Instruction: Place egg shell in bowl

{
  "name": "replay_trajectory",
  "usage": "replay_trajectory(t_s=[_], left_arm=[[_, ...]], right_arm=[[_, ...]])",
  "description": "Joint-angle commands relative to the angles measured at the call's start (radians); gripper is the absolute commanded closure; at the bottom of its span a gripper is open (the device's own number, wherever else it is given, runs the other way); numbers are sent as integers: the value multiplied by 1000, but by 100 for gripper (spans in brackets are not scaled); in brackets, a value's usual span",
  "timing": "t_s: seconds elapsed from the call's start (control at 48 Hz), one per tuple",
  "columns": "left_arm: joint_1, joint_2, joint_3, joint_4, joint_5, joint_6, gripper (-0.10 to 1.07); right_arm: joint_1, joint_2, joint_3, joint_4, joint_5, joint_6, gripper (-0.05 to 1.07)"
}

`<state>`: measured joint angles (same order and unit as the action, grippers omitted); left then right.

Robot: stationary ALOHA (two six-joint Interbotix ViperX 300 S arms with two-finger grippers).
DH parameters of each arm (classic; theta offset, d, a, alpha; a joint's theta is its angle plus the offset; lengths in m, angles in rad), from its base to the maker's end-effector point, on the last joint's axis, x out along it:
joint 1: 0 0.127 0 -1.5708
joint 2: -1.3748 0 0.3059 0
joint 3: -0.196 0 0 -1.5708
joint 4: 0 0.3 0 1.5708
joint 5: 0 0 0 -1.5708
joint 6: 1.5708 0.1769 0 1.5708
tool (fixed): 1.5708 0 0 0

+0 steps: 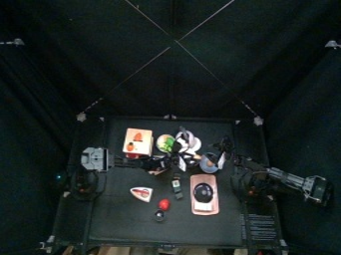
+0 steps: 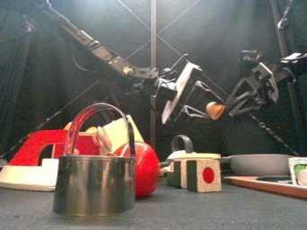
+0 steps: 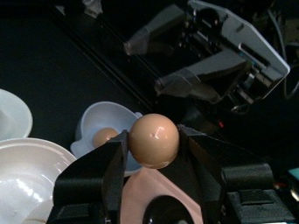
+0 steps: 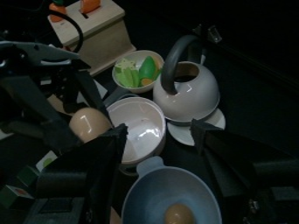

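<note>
I'm seeing the left arm (image 2: 114,56) reaching in from the upper left of the front view, slanting down toward the frame's middle. Its gripper (image 2: 178,94) is hanging above the counter, pointing downward, with its jaws closed on an egg (image 3: 153,139) in the left wrist view's centre. The right arm (image 2: 288,65) is coming in from the upper right of the front view, bending down and leftward. Its gripper (image 2: 228,103) is meeting the left one near the frame's centre, jaws spread apart in the right wrist view.
</note>
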<state>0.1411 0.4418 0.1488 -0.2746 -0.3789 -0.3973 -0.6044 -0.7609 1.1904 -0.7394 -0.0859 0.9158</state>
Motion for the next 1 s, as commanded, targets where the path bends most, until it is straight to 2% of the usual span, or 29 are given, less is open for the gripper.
replay_trajectory(t_s=[0.0, 0.25, 0.562, 0.812, 0.979], left_arm=[[8, 6, -77, 34, 57, 3, 39], [14, 57, -163, 107, 127, 3, 39], [26, 91, -209, 114, 146, 3, 37], [28, 97, -212, 112, 146, 3, 25], [34, 121, -247, 112, 147, 3, 17]], right_arm=[[-8, 0, -11, 15, 9, 0, 10], [-15, -14, -3, 17, 63, 0, 10], [-17, -20, 2, 14, 69, 0, 10], [-17, -20, 3, 14, 69, 0, 10], [-17, -20, 3, 12, 69, 0, 10]])
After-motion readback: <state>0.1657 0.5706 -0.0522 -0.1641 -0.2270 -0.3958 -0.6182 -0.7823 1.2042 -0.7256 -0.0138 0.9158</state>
